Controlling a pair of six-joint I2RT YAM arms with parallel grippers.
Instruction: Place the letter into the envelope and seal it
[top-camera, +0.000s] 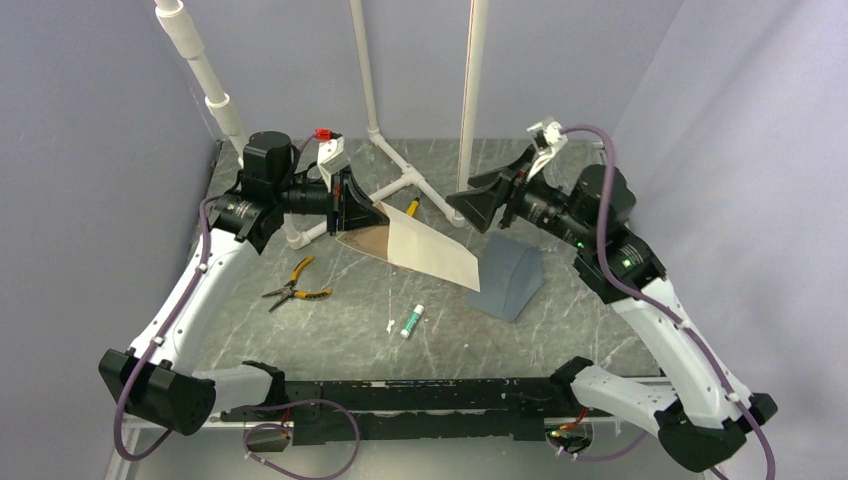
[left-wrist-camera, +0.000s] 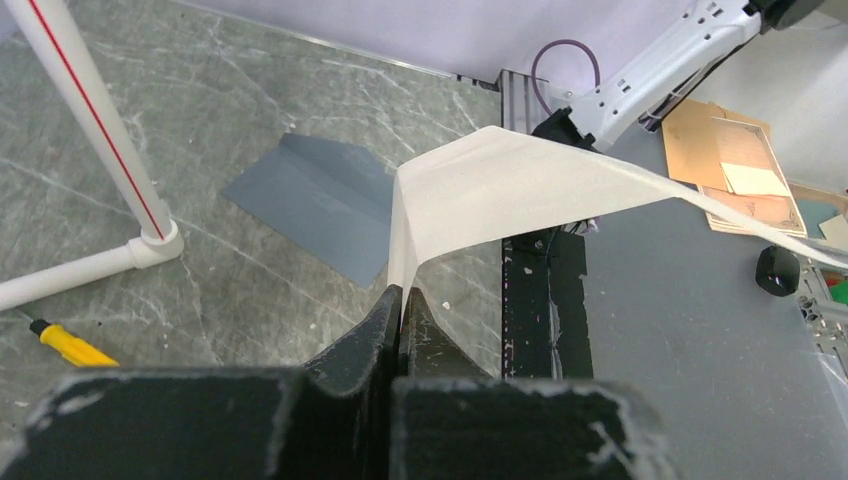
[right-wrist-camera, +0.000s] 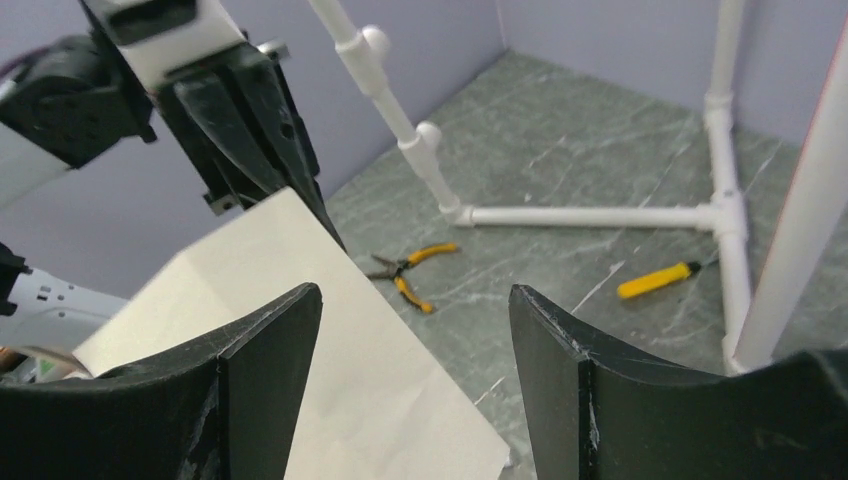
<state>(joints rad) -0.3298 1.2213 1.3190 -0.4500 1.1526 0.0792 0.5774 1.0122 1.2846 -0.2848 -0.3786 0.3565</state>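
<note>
Left end effector (top-camera: 365, 215) is clamped on one edge of the tan parchment-like paper letter (top-camera: 430, 250), holding that end up off the grey marbled counter (top-camera: 330, 330). The sheet slopes down to the right toward the slate blue-grey paper envelope (top-camera: 510, 275), mostly cream side up, with a strip of tan showing near the grip. Whether its low corner touches the envelope cannot be told from above.

The left wrist view shows what the overhead view does not: the two black fingers (left-wrist-camera: 385, 320) pressed together on the paper's edge, the letter (left-wrist-camera: 500, 190) arching away from them, and the envelope (left-wrist-camera: 320, 200) lying on the counter underneath with a crease across it.

Right end effector (top-camera: 475, 205) hangs just above the letter's far side, beside the envelope. Its own camera shows its jaws (right-wrist-camera: 415, 300) standing wide apart with nothing between them, the cream sheet (right-wrist-camera: 330, 330) lying below.

Farther out are orange-handled pliers (top-camera: 295, 285), a white glue stick with a green label (top-camera: 413, 320) seen only from above, a yellow-handled tool (top-camera: 412, 207) and a white plastic pipe frame (top-camera: 400, 180). The glue stick's label is too small to read.
</note>
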